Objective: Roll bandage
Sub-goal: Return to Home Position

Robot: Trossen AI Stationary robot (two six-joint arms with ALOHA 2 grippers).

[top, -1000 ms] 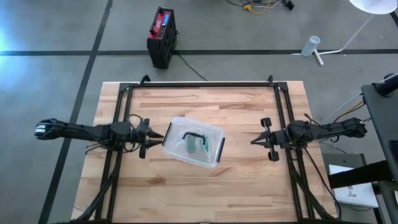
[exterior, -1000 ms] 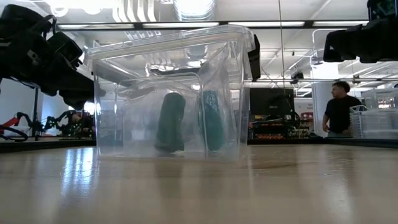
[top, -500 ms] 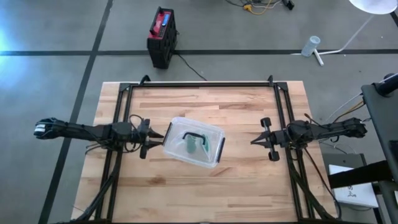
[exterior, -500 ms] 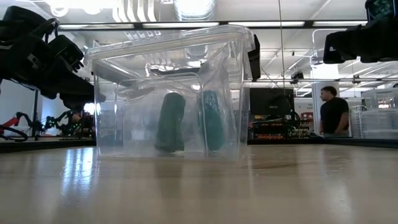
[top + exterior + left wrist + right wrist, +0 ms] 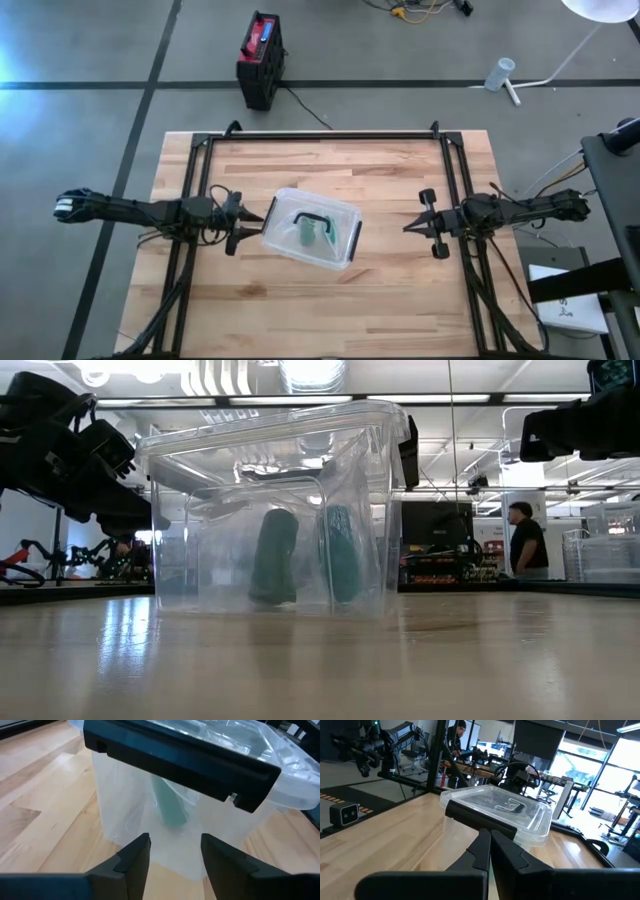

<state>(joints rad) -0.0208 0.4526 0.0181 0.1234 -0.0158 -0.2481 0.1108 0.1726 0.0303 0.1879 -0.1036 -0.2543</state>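
Bandage (image 5: pixel 274 557), rolled and apparently bagged, stands inside the closed transparent bin (image 5: pixel 311 227) mid-table. Left gripper (image 5: pixel 238 224), parted and empty just beside it, should draw straight back without a nudge. The right gripper (image 5: pixel 408 228), pinched together on nothing, waits farther off.

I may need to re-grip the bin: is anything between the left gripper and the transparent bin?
Nothing visible. The open left gripper faces the transparent bin directly, with only bare table between them. The right gripper, shut, waits apart on the bin's other side.
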